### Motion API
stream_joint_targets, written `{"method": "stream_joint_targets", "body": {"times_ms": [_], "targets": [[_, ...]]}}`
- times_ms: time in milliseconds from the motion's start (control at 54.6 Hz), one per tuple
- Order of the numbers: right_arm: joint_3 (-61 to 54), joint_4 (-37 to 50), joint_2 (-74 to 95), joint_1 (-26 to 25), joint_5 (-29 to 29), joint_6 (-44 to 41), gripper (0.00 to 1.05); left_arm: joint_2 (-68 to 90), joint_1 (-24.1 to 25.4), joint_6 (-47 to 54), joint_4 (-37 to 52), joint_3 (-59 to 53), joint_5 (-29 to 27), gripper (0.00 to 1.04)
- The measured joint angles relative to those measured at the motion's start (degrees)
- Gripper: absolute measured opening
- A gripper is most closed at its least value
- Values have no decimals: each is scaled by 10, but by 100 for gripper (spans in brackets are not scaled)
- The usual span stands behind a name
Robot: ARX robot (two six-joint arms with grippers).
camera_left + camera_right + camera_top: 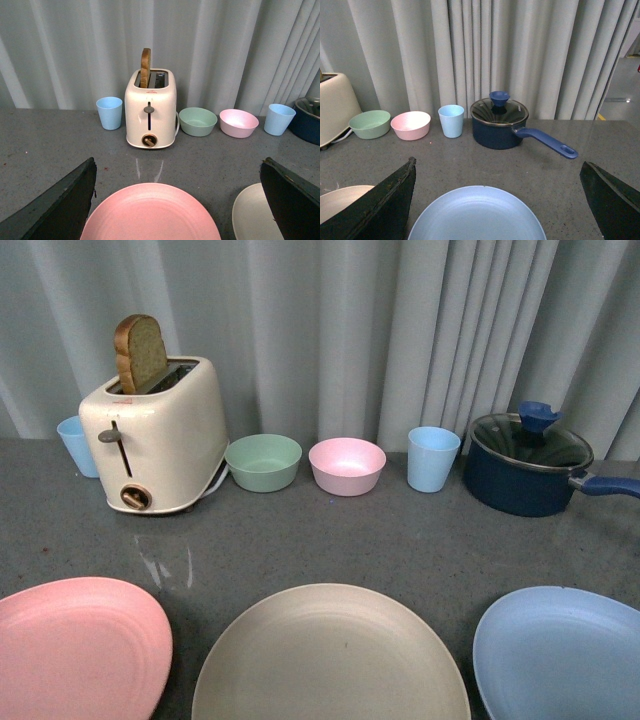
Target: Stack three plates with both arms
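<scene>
Three plates lie in a row along the near edge of the grey table: the pink plate (75,645) at the left, the beige plate (330,655) in the middle, the light blue plate (565,652) at the right. None touches another. Neither arm shows in the front view. My left gripper (177,200) is open and empty, its black fingers (65,202) spread wide above the pink plate (150,212), with the beige plate's edge (250,215) beside it. My right gripper (497,200) is open and empty above the light blue plate (477,215).
Along the back by the grey curtain stand a light blue cup (75,445), a cream toaster (160,435) holding a bread slice (140,352), a green bowl (263,461), a pink bowl (347,465), another blue cup (433,458) and a dark blue lidded pot (530,465) with its handle pointing right.
</scene>
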State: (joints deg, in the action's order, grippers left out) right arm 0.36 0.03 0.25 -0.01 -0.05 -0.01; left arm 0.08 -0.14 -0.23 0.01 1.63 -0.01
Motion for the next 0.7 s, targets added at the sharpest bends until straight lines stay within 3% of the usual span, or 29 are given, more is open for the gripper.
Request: {"method": "stream_joint_targets", "body": {"times_ms": [622, 659, 696], "targets": [[0, 0, 0, 0, 0, 0, 97, 0, 0, 0, 0, 0, 0, 98], [0, 0, 0, 0, 0, 0, 97, 17, -1, -17, -30, 9, -12, 98], [0, 0, 0, 0, 0, 0, 97, 76, 2, -47, -123, 48, -19, 98]]}}
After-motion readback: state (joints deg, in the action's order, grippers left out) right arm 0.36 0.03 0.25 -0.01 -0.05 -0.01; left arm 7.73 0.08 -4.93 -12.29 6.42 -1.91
